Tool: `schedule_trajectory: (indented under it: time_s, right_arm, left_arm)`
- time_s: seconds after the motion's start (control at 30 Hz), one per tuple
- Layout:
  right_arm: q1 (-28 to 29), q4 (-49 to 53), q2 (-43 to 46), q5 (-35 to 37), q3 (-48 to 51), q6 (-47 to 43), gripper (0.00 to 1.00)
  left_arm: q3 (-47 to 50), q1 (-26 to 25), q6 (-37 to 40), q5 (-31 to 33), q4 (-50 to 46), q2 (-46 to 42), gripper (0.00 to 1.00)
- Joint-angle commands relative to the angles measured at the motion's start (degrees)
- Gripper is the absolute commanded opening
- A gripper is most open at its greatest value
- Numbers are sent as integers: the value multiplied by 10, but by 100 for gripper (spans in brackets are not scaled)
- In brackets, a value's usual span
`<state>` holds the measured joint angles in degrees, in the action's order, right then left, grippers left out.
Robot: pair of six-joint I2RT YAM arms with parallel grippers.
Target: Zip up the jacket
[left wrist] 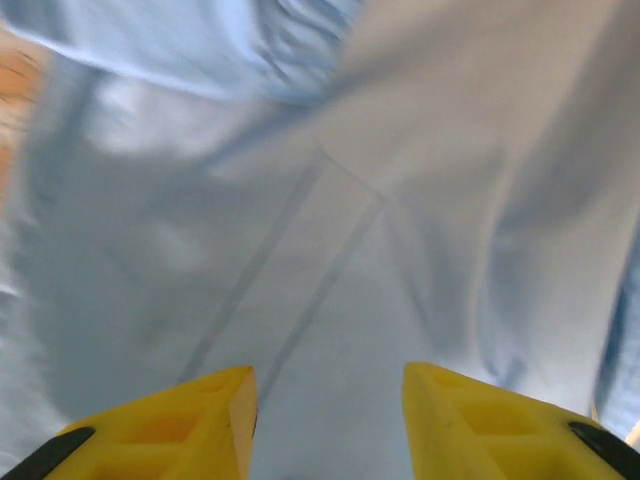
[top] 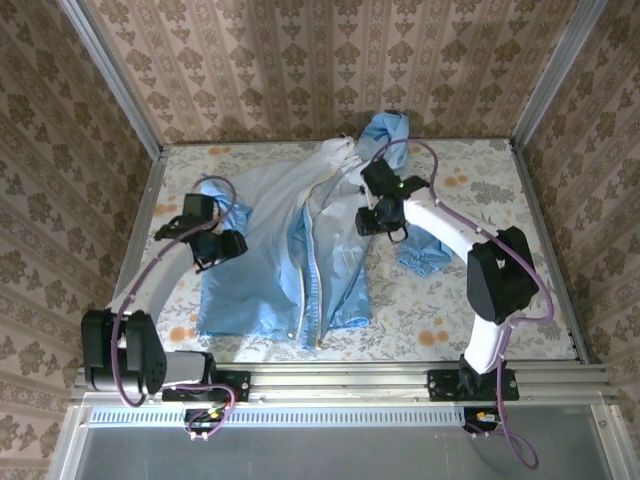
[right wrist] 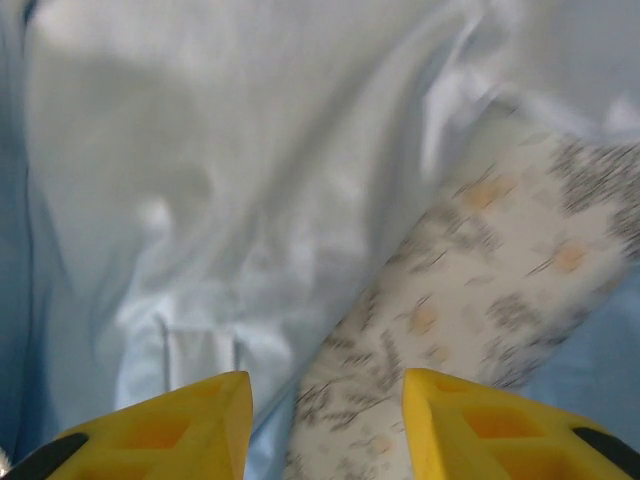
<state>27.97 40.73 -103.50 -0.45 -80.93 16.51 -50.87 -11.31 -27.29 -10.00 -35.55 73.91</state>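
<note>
The large thin jacket [top: 265,270] of light blue and white fabric lies spread flat in the middle of the table, collar end towards the far wall and hem towards the arms. Its pale front zipper strip [top: 311,270] runs from the hem up the middle, with the two front panels lying side by side along it. I cannot tell how far it is closed. The blue hood [top: 385,130] is bunched at the far edge. One gathered blue cuff [top: 232,208] lies at the left of the body and the other [top: 420,262] at the right, partly under the right arm.

The left gripper [top: 240,243] sits over the jacket's left panel. In the left wrist view its yellow fingers [left wrist: 200,425] stand apart with nothing between them, above blurred pale fabric crossed by two parallel seam lines [left wrist: 300,270].

The right gripper [top: 362,220] is over the right panel near the chest. In the right wrist view its yellow fingers [right wrist: 480,425] are likewise spread and empty, above the jacket's edge [right wrist: 200,230] and a strip of cloth.

Under the jacket is a white floral-printed tablecloth [top: 450,310]. Patterned brown wallpaper walls [top: 320,60] close in three sides, and a silver metal rail [top: 340,382] carries both arm bases at the near edge.
</note>
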Motion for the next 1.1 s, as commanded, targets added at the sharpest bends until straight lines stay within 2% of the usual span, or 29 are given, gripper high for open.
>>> schedule_trajectory:
  time_s: [0.0, 0.07, 0.17, 0.43, 0.7, 0.83, 1.07]
  right_arm:
    - [46, -42, 16, -21, 72, 55, 41]
    - [78, -71, 19, -35, 104, 74, 41]
    - [95, -80, -6, -36, 111, 83, 41]
    - [57, -28, -106, -13, 18, 38, 39]
    - [0, 13, -180, 15, -78, -3, 38]
    - [-24, 29, -194, 25, -111, -16, 38]
    - [-29, 39, -117, 19, -100, -30, 39]
  left_arm:
    - [58, -63, -32, 22, -41, -17, 42]
    - [95, -103, -66, 20, -21, -23, 41]
    - [140, -144, -106, 16, 20, -29, 41]
    - [201, -223, -198, 24, 121, -11, 38]
    - [207, -232, -228, 11, 186, 28, 37]
    - [184, -225, -213, 14, 178, 53, 37]
    - [123, -219, -179, 15, 110, 35, 38]
